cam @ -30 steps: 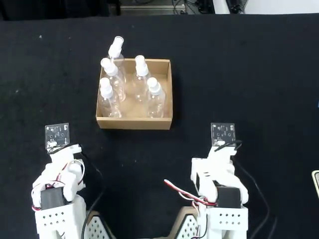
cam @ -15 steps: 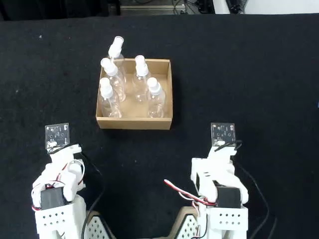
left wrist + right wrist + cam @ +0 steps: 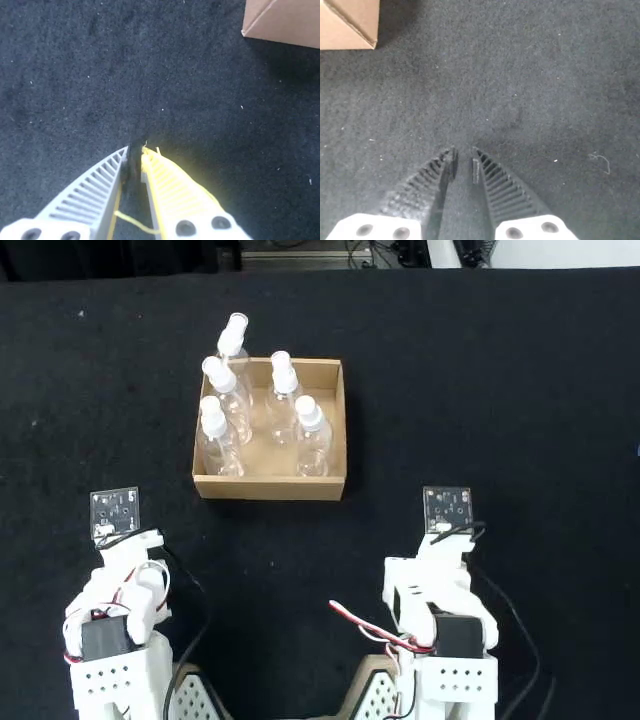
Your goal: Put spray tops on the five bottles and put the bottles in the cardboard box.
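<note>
The cardboard box sits on the black table, left of centre. Several clear bottles with white spray tops stand in it: one at the front left, one at the front right, one at the back right and one at the mid left. A fifth bottle leans at the back left corner; whether it is inside the box I cannot tell. My left gripper is shut over bare cloth, with a box corner farther off. My right gripper is also shut and holds nothing, with a box corner beyond it.
Both arms are folded back at the table's front edge, the left arm and the right arm, well short of the box. Black cloth covers the table on all sides of the box. Cables trail from the right arm's base.
</note>
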You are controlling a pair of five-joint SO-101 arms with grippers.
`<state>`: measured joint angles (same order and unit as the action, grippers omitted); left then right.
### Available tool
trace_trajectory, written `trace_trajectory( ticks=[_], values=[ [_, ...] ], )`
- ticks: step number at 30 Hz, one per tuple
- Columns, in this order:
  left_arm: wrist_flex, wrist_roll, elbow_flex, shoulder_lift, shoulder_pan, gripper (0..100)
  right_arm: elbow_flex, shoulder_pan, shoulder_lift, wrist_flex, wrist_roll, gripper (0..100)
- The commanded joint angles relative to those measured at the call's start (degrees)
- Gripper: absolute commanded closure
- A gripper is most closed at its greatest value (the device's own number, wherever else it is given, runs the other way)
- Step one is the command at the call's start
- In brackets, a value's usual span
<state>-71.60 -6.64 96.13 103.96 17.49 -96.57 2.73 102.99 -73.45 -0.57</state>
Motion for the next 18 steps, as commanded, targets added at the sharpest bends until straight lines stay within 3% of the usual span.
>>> trace_trajectory(
  ticks=[1,18],
  values=[
    [-1.23,-0.35,1.27,0.44,0.13,97,0.13,0.79,5.49,-1.32,0.00,98.7],
    [-1.23,-0.35,1.27,0.44,0.13,97,0.13,0.79,5.49,-1.32,0.00,98.7]
  ],
)
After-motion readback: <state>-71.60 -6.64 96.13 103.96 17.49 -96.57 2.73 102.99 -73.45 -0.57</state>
